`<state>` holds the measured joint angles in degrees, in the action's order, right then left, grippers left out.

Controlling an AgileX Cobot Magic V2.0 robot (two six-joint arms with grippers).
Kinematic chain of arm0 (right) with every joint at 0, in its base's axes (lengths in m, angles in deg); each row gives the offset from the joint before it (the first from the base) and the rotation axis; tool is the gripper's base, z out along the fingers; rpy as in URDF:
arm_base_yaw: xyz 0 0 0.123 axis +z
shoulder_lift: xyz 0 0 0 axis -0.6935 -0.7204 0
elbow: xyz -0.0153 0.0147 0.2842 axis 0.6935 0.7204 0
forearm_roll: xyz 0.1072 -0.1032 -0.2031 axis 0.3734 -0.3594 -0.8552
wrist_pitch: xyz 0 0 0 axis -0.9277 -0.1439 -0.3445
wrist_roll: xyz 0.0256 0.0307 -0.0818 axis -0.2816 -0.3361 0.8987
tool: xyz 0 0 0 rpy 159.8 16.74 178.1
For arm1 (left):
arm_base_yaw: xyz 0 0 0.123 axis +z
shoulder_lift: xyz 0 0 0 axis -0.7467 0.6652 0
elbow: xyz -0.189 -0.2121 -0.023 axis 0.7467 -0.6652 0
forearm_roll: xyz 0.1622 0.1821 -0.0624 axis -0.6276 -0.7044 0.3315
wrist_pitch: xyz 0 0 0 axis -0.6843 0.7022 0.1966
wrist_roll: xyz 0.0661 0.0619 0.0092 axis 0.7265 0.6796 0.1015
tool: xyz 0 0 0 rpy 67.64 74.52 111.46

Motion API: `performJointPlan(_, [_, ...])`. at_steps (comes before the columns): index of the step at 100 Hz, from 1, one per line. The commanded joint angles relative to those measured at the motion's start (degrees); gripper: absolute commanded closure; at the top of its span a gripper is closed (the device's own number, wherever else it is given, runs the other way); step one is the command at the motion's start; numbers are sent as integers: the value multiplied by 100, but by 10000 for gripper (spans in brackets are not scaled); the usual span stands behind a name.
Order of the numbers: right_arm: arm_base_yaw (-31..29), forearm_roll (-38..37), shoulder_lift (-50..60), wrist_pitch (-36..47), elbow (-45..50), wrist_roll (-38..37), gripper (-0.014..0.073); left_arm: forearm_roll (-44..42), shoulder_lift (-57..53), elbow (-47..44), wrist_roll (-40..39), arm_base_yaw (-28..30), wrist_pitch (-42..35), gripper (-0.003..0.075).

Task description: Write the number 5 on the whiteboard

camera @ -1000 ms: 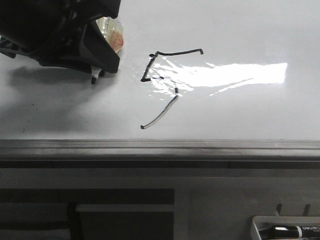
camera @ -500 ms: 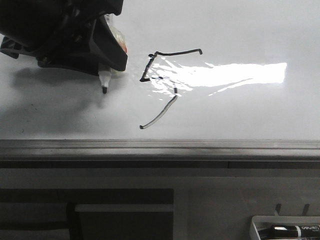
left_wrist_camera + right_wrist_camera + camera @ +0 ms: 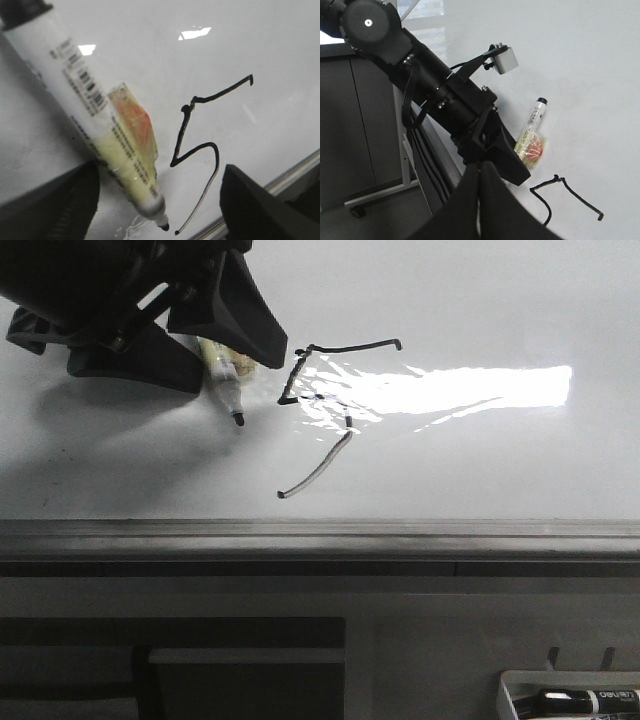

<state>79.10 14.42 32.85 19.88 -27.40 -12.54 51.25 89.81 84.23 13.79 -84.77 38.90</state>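
glossy white, the whiteboard [image 3: 480, 460] lies under the left gripper [image 3: 215, 345], whose fingers stand spread apart. a marker [image 3: 95, 125] with yellowish tape lies between them, tip down by the board; whether they touch its barrel is hard to tell. just beside the tip sits the number 5 [image 3: 335, 410]. the right gripper's dark fingers [image 3: 485, 200] look closed together.

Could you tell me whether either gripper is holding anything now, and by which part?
Nothing is held. The left gripper is open, its fingers spread either side of the marker, which lies on the whiteboard. The right gripper is shut on nothing.
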Motion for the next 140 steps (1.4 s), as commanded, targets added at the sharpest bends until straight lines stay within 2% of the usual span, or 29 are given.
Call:
performJointPlan(1, [-31,191,72,262,-148,3,653,-37,-56,63,-20,117,-689,167])
performJointPlan(30, [-31,177,552,333,-148,3,653,-111,-1532,63,-20,117,-478,169])
performJointPlan(42, [-42,7,795,347,-139,3,653,-606,-2264,53,-20,117,-270,220])
performJointPlan(49, [-42,-152,925,381,-85,3,653,-1041,-2683,5,-20,117,-100,288])
performJointPlan(60, [-42,-291,1256,731,346,3,653,-1635,-3345,-318,-20,138,-5,467])
performJointPlan(71, [-42,-299,1822,1505,1181,3,654,-1781,-4142,-936,-20,212,28,637])
performJointPlan(81, [-42,-241,2477,2177,1945,3,655,-1781,-4837,-1534,-20,265,39,743])
performJointPlan(93, [-42,-241,3310,2419,2566,3,655,-1763,-5565,-2108,-20,265,27,741])
performJointPlan(107, [-42,-231,3944,2380,2804,3,655,-1735,-6057,-2433,-20,265,27,741])
performJointPlan(140, [-42,-231,4134,2391,2845,3,655,-1735,-6141,-2593,-20,265,87,741])
